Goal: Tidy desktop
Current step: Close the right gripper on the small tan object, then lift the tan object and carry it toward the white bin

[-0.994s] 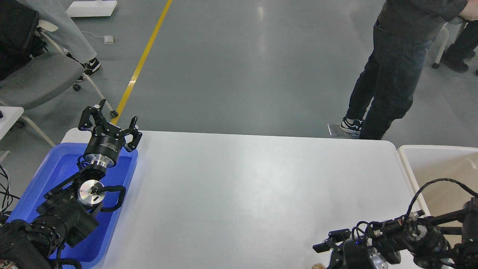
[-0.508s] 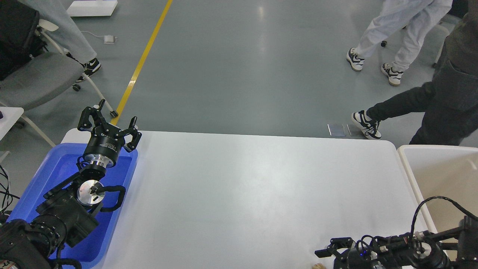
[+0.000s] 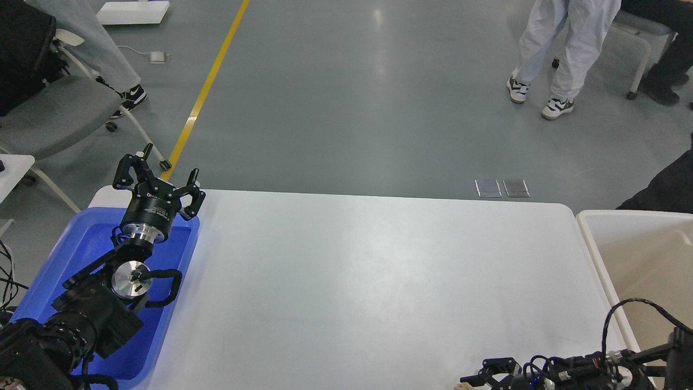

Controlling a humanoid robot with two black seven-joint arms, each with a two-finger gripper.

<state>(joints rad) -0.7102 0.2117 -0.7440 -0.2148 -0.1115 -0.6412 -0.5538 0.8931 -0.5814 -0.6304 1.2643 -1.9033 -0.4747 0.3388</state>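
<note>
Two black robot arms flank a wide white desktop [image 3: 368, 281] that fills the middle of the view and looks bare.

Left gripper [image 3: 158, 176] hangs above the far end of a blue tray [image 3: 81, 244], fingers spread apart, holding nothing. Right gripper [image 3: 484, 374] sits low at the near edge; its fingers are too small and dark to tell. A small tan object [image 3: 460, 386] lies just beside it, likely the next pickup: approach slowly from above, centring the fingers. A beige tub [image 3: 595, 238] stands right.

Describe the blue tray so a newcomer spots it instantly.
Start at the wide white desktop. At its left end lies the blue plastic tray, under the left gripper. Unlike the beige-white tub opposite, it is shallow and bright blue.
</note>
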